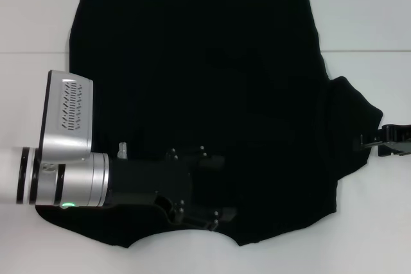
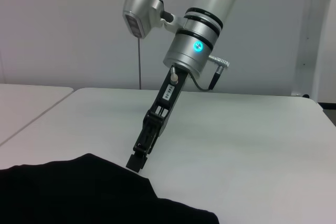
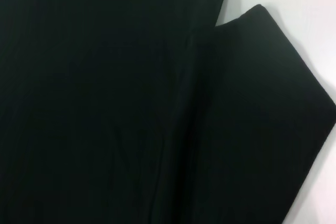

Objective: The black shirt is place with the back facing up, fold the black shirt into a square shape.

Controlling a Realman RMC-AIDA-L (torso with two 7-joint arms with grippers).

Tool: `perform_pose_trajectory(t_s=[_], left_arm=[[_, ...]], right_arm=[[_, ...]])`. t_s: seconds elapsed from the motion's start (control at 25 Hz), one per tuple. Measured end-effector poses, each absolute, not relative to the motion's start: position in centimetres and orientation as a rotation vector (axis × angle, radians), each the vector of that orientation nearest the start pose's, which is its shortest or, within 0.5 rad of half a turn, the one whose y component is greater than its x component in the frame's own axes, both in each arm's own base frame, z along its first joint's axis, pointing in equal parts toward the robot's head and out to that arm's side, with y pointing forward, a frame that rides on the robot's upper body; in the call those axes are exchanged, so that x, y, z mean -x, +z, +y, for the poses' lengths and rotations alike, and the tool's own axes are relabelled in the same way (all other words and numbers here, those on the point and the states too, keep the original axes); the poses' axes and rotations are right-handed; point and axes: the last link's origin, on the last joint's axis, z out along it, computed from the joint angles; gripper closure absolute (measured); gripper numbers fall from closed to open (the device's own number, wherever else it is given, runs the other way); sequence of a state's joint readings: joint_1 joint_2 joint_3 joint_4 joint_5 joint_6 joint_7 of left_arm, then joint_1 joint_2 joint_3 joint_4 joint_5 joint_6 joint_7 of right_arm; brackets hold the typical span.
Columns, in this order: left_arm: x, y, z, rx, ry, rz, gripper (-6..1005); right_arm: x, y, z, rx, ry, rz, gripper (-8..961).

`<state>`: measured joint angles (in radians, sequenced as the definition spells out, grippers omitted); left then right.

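One black shirt [image 1: 205, 94] spread flat over the white tables [image 1: 32, 17], plain side up, no lettering showing, so laid as the task wants for folding. Collar edge at the near side, hem at the far side, body filling the middle of the tables. Left side already looks turned in over the body, judging by the straight left edge with no sleeve sticking out there. One sleeve [image 1: 356, 126] alone poking out at the right, lying flat and not yet folded. Left gripper [image 1: 212, 213] reaching in from the left, low over the near part of the shirt beside the collar, black on black, but spread, not pressed together. Probably there to press down or release the cloth just turned in. Right gripper [image 2: 136, 162] down at the right edge, tip just at the rim of the sleeve, seen across the table from the left wrist camera; open or closed, pinching or merely touching, cannot be told. Placed there, most likely, to take that sleeve and carry it leftward over the body. Right wrist camera staring straight down on dark cloth, sleeve corner clear against the white. Count so far: one shirt, one sleeve left out, two grippers, two tables. Square shape still some folds away.
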<state>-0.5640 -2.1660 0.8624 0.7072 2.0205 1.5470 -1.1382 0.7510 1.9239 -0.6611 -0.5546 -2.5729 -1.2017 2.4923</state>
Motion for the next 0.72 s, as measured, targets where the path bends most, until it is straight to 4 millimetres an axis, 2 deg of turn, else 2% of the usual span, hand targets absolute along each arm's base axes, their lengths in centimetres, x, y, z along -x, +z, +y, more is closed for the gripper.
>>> perform_pose_trajectory(t_s=[0.2, 0.64, 0.72], left_arm=[[22.1, -4.9, 32.2, 2.925, -0.619, -0.116, 65], [22.2, -4.9, 32.1, 2.92, -0.62, -0.126, 66], [22.3, -4.8, 32.1, 2.918, -0.621, -0.129, 66]], right_arm=[[-31.0, 4.2, 40.4, 2.033, 0.076, 1.718, 222], [-30.5, 2.7, 41.0, 2.046, 0.041, 1.675, 385], [-30.4, 2.7, 41.1, 2.048, 0.041, 1.673, 600]])
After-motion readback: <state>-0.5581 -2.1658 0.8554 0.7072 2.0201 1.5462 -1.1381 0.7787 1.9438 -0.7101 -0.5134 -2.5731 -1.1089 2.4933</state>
